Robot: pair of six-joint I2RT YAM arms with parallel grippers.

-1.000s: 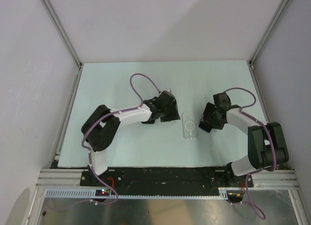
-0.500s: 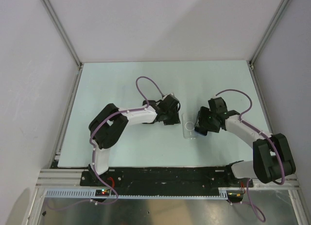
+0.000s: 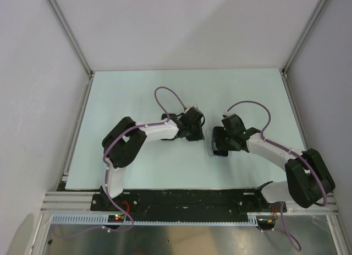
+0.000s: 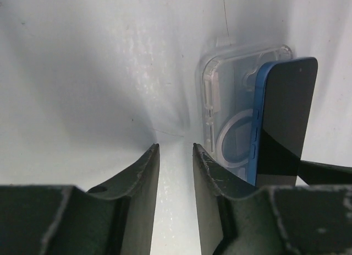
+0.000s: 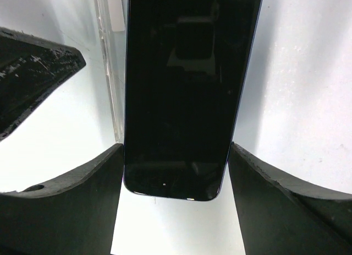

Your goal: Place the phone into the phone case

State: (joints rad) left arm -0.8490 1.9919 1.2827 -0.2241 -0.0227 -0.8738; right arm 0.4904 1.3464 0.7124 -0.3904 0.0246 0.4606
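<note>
My left arm (image 3: 124, 147) bends in from the near left corner of the pale bench (image 3: 126, 95), with a purple cable (image 3: 161, 95) looping above its wrist. My left fingers (image 4: 144, 180) point toward the middle of the bench and sit low over it. They stand a narrow gap apart, with only bare bench showing between them, and they hold nothing. From above they end just left of the case, and I cannot tell whether they touch it.

The case (image 4: 228, 84) lies flat on the bench near its middle. In my left wrist view it is just ahead of my left fingers and a little to their right. It is clear with rounded corners, and the white ring (image 4: 220, 135) on its back shows through.

The phone (image 4: 286, 112) is over the right side of the case in that view. Its black screen faces up and its blue side edge is turned toward my left fingers. In my right wrist view one long clear wall of the case shows just left of the phone, so the two do not line up. I cannot tell whether the phone rests on the case or hangs just above it.

My right fingers (image 5: 82, 202) are clamped on the phone, one on each long edge near its nearer end. My right arm (image 3: 305, 175) reaches in from the near right corner, and another purple cable (image 3: 247, 104) arches over its wrist. From above, this wrist covers most of the case.
</note>
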